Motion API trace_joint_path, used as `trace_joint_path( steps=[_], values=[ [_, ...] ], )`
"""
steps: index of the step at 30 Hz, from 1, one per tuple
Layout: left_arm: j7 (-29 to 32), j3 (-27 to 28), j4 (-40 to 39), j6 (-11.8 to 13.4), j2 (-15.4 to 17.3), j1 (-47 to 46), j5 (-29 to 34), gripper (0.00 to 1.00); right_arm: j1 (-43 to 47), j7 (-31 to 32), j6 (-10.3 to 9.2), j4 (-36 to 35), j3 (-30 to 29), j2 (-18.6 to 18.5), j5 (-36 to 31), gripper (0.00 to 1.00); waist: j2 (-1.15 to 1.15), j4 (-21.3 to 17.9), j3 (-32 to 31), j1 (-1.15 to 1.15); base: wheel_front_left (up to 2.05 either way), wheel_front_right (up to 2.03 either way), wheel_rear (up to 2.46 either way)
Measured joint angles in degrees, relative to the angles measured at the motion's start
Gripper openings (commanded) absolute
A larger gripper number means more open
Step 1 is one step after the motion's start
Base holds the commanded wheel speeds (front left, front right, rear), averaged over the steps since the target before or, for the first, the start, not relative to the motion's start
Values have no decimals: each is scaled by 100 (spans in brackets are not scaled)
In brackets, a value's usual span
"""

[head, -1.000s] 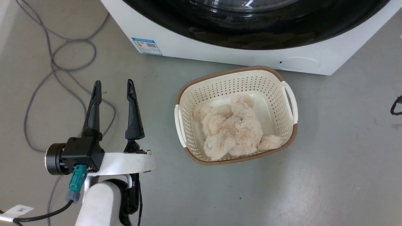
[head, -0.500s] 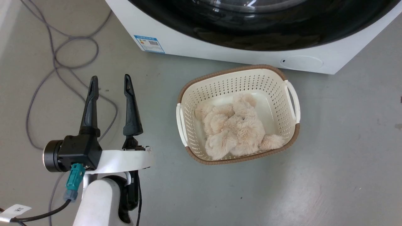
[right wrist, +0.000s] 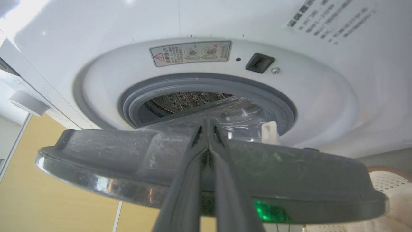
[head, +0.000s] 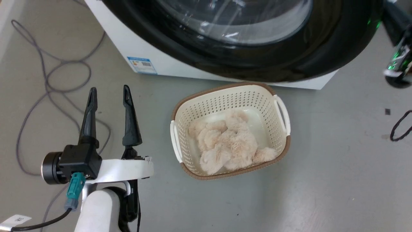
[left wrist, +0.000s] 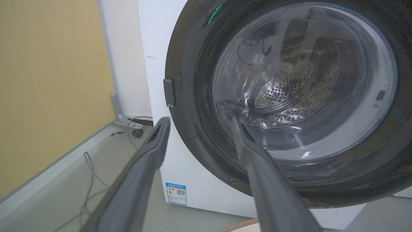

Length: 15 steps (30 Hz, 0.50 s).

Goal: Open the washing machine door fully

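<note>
Right gripper [right wrist: 208,126] pressed together, tips against door [right wrist: 106,151] inner rim. Left gripper [head: 108,94] spread, empty, beside basket [head: 222,96]. Door ajar off washer [right wrist: 322,93], glass bowl facing drum [right wrist: 183,98].

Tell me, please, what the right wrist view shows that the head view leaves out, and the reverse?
Right wrist view: the grey seal, the steel drum behind it and a warning sticker above the opening. Head view: the open left gripper over the floor, a grey cable and a blue label. Both: the black door, the white washer and the basket.
</note>
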Motion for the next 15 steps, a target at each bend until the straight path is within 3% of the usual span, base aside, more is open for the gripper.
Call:
trace_joint_path(
  steps=[15],
  values=[
    [0, 154, 102, -145, 0, 249, 93, 100, 1187, 582, -1, -782, 321, 287, 167, 0, 0, -321, -524, 0, 0, 0, 0]
  ],
)
